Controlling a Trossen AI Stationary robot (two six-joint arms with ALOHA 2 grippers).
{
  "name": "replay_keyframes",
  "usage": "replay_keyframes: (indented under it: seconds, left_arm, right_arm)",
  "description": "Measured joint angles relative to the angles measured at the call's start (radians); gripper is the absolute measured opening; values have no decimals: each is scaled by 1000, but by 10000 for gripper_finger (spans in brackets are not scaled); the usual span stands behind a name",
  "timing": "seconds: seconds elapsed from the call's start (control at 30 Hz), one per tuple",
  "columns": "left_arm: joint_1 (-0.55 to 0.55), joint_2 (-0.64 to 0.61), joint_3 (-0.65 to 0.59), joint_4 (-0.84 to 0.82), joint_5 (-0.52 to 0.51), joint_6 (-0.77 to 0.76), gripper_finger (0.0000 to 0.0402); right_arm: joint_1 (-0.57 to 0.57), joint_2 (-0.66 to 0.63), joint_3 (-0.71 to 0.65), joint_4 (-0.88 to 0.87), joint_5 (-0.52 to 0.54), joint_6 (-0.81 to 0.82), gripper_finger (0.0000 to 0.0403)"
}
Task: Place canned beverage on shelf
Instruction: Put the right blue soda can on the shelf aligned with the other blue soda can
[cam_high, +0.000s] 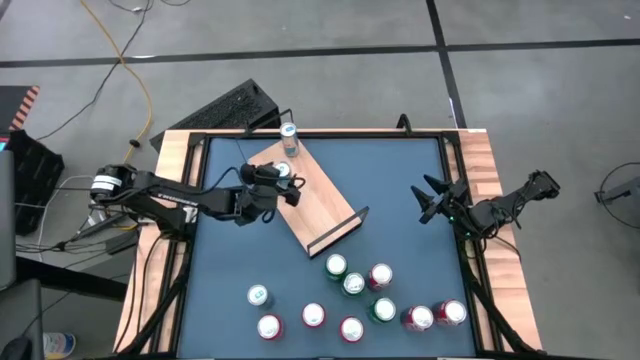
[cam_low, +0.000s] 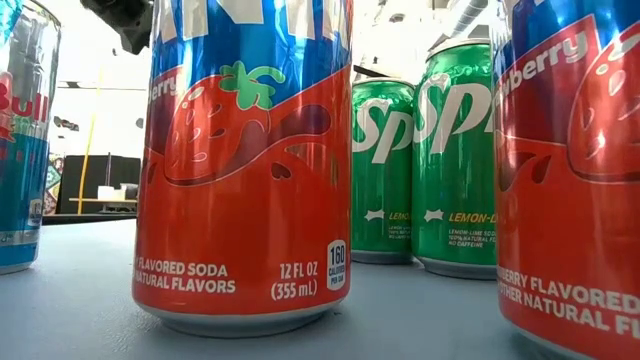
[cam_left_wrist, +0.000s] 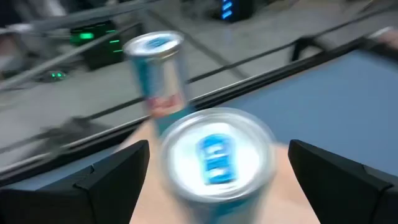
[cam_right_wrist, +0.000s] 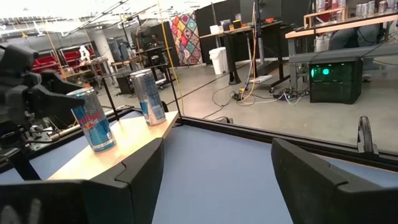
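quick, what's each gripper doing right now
Left gripper: open, fingers on either side of a can standing on the shelf, not gripping it.
Right gripper: open, holding nothing, at the table's right side.

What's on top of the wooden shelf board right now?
Two slim silver-and-blue cans stand upright on the flat light-wood shelf, both near its far end. The open left gripper sits around the nearer one, hiding part of the board.
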Motion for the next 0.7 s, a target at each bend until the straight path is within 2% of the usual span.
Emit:
replay_keyframes:
  seconds: [0.23,0.37,0.7]
  left_arm:
    - [1,-6,-33,90,15,48,371]
    - [16,-5,-34,79,49,42,356]
    - [30,-5,-33,64,83,50,221]
  right_arm:
    - [0,0,0,0,0,18,282]
    - [0,0,0,0,1,31,282]
    - [0,0,0,0,1,50,282]
